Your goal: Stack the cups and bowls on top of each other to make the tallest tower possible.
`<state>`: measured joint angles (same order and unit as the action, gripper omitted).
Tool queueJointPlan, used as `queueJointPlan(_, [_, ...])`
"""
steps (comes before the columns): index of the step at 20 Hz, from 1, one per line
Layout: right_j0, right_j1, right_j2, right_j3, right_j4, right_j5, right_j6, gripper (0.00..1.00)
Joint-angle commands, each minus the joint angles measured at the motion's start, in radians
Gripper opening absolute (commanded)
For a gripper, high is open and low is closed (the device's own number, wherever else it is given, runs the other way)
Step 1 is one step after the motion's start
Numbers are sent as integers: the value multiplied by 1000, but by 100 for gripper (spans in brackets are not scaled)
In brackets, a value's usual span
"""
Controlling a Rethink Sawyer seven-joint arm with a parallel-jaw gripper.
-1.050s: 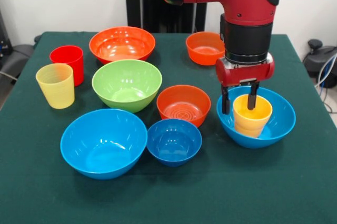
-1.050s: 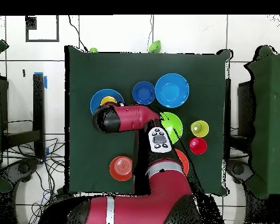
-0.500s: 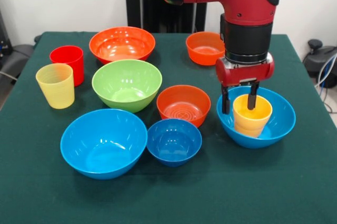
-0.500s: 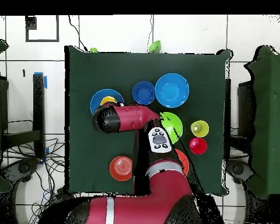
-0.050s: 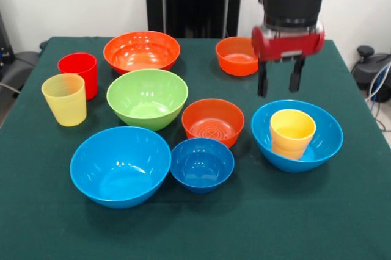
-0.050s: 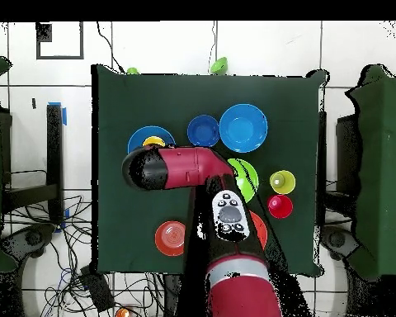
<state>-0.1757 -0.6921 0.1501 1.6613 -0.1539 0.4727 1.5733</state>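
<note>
While the claw (image 5: pixel 278 85) hangs spread and empty above the bench (image 5: pixel 342 223), the short yellow-orange nested plastic cups (image 5: pixel 292 133) stand upright just below it inside the large light-blue plastic bowl (image 5: pixel 324 144), the tower's base. Next, I judge, comes another piece, perhaps the small orange plastic bowl (image 5: pixel 213 121) beside it: grip one rim wall, lift straight, then lower centred over the cups.
</note>
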Motion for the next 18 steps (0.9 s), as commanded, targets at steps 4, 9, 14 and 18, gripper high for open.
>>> queueJointPlan(4, [-53, -97, 91, 95, 25, 125, 18, 100])
queueJointPlan(9, [-88, -102, 99, 151, -25, 53, -14, 100])
queueJointPlan(14, [-145, -93, 108, 216, -100, -19, -67, 100])
queueJointPlan(18, [-202, -80, 139, 259, -146, -59, -105, 100])
